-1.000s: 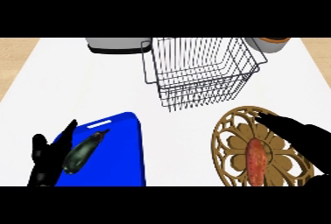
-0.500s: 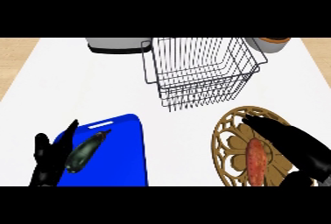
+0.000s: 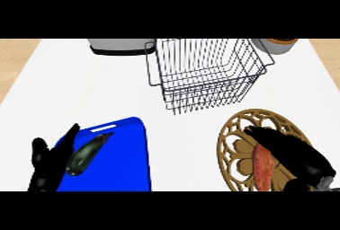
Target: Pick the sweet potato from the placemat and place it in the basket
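An orange-red sweet potato (image 3: pixel 262 167) lies on a round wooden lattice placemat (image 3: pixel 234 146) at the lower right of the head view. My right hand (image 3: pixel 292 153) lies over the placemat with straight fingers along the potato's right side, covering part of it. A dark wire basket (image 3: pixel 207 74) stands at the top centre, nothing visible inside. My left hand (image 3: pixel 46 164) rests open, fingers up, at the lower left.
A blue cutting board (image 3: pixel 123 159) with a dark green vegetable (image 3: pixel 87 153) lies beside my left hand. A grey appliance (image 3: pixel 121 46) sits at the far edge left of the basket, and a pot (image 3: pixel 279 45) right of it.
My right hand has slid leftward over the placemat, its fingers now reaching further alongside and over the sweet potato. The left hand stayed almost still.
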`<state>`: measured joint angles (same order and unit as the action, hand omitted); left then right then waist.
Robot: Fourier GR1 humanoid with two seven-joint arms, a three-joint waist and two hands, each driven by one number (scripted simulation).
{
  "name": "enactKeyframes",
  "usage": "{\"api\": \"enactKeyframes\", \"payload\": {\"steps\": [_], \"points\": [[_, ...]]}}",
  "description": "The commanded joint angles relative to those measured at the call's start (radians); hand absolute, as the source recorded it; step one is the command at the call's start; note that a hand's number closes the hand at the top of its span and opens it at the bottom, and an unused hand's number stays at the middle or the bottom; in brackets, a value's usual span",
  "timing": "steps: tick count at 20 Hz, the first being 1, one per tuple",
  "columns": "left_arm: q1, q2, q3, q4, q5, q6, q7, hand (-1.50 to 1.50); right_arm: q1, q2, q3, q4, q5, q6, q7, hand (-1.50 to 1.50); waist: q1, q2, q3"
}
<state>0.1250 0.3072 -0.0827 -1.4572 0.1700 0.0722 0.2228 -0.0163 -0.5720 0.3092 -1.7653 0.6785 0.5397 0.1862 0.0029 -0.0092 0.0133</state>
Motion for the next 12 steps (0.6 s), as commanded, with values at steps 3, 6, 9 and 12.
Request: {"api": "enactKeyframes", "payload": {"steps": [3, 6, 9, 12], "points": [[0.001, -0.046, -0.013, 0.096, -0.044, 0.017, 0.000, 0.00, -0.013, 0.050, 0.016, 0.038, 0.048, -0.002, -0.007, -1.50, -0.002, 0.010, -0.013], [-0.004, -0.033, 0.005, 0.045, -0.024, -0.003, 0.054, 0.00, 0.067, 0.041, 0.006, -0.008, 0.066, -0.030, -0.030, -1.50, -0.007, 0.009, -0.013], [0.068, -0.051, -0.021, -0.008, -0.047, 0.004, 0.034, 0.00, -0.014, 0.079, -0.001, 0.073, 0.076, -0.024, -0.040, -1.50, 0.001, 0.009, -0.013], [-0.053, -0.061, 0.018, 0.114, -0.039, 0.004, 0.041, 0.00, -0.018, 0.074, 0.000, 0.157, 0.103, -0.066, -0.112, -1.50, -0.004, 0.012, -0.013]]}}
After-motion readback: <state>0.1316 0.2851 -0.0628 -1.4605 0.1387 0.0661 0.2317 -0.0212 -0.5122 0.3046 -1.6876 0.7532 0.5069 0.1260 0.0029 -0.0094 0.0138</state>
